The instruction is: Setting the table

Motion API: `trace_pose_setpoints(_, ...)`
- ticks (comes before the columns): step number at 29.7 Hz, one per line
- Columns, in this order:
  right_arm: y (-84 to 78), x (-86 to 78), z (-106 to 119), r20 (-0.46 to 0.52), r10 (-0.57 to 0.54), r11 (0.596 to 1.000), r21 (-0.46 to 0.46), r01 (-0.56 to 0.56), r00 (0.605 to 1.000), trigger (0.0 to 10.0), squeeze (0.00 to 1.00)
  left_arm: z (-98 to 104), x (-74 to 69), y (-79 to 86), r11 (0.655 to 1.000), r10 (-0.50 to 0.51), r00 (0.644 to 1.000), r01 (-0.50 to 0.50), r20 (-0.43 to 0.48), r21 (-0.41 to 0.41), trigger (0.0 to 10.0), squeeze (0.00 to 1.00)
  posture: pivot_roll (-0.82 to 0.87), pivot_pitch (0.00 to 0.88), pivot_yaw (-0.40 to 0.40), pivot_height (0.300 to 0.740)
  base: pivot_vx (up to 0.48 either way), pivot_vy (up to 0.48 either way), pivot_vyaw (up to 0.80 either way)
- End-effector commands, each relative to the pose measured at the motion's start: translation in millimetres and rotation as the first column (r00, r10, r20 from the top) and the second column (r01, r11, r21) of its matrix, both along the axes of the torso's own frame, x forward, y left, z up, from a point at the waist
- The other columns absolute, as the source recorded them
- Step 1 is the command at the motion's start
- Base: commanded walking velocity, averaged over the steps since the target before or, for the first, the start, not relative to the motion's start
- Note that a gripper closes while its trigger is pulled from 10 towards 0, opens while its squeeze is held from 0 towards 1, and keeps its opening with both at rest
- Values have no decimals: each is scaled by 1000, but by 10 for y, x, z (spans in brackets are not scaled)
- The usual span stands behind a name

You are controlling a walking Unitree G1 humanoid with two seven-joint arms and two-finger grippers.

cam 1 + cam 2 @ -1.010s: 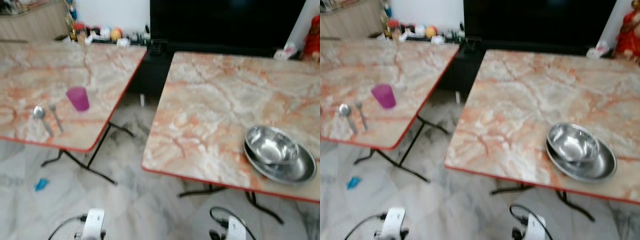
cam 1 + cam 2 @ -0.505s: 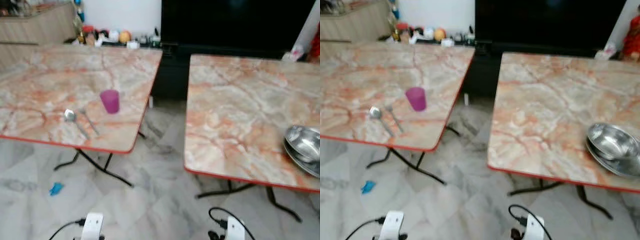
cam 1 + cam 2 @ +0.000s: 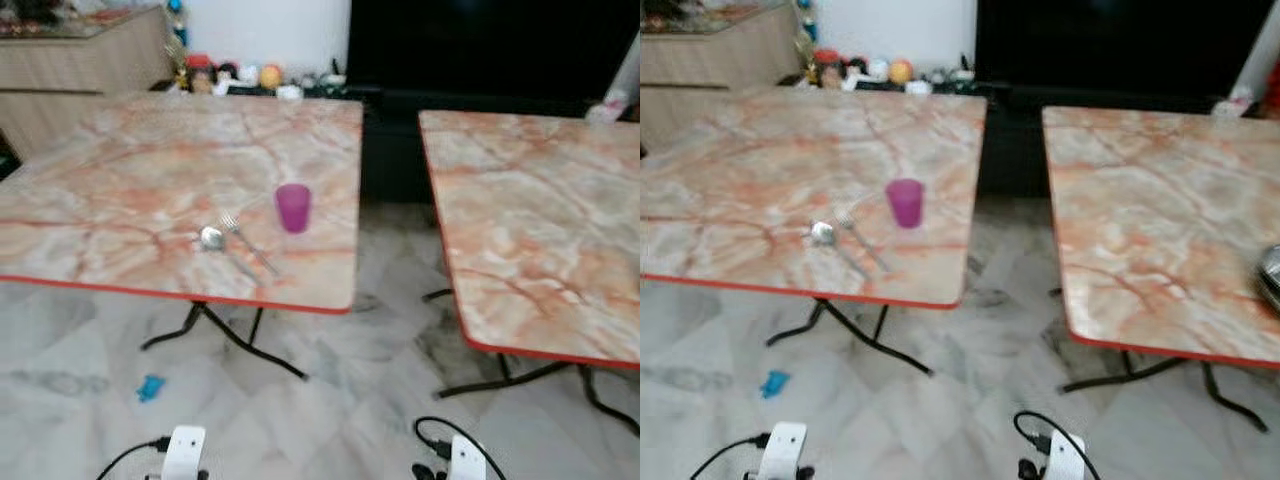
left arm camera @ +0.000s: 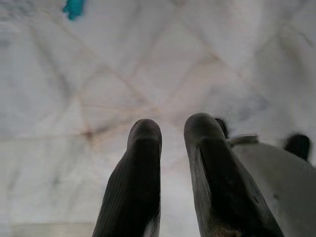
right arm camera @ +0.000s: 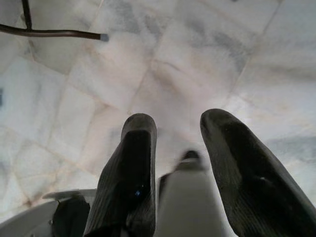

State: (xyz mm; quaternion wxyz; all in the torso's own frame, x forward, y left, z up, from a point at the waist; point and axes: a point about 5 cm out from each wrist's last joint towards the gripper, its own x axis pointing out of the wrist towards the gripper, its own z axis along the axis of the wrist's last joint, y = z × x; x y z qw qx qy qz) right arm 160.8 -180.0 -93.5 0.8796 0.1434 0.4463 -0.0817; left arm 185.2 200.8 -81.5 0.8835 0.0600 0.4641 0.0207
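A purple cup (image 3: 293, 207) stands upright near the front right corner of the left marble table (image 3: 120, 170). Just to its left lie a spoon (image 3: 212, 239) and a fork (image 3: 247, 243), side by side. At the right edge of the right eye view, a sliver of a steel bowl (image 3: 1272, 275) shows on the right marble table (image 3: 540, 220). Both arms hang low in front of me. My left gripper (image 4: 173, 131) points at the floor, fingers slightly apart and empty. My right gripper (image 5: 180, 126) is open over the floor tiles, holding nothing.
A gap of marble floor (image 3: 400, 300) runs between the two tables, with black folding legs (image 3: 235, 340) under each. A small blue scrap (image 3: 150, 387) lies on the floor. A dark TV cabinet (image 3: 480, 50) and a shelf of small items (image 3: 240, 75) stand behind.
The camera has swung left: the table with the cup, spoon and fork now sits mid-picture, and the steel bowl and plate have slid off to the right edge. Both arms still hang.
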Motion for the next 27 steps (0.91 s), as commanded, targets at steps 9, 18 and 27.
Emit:
trace_pose_setpoints(9, -68, -56, -16, -18, 0, 1000, -25, -1, 1000, 10000, 0, -22, -28, -55, 1000, -3, 1000, 2, -7, -12, 10000, 0, 27, 0, 4, 740, 0, 457, 0)
trace_pose_setpoints(18, -47, -47, -15, -17, 14, 1000, -26, -14, 1000, 10000, 0, -19, -26, -45, 1000, -10, 1000, 10, -5, 1, 10000, 0, 29, 0, 3, 740, 0, 156, 0)
trace_pose_setpoints(27, -28, 87, 45, 36, 24, 999, -31, -23, 999, 10000, 0, -16, -23, -38, 1000, -6, 1000, 6, 0, 4, 10000, 0, 29, 0, 4, 740, 0, 0, 0)
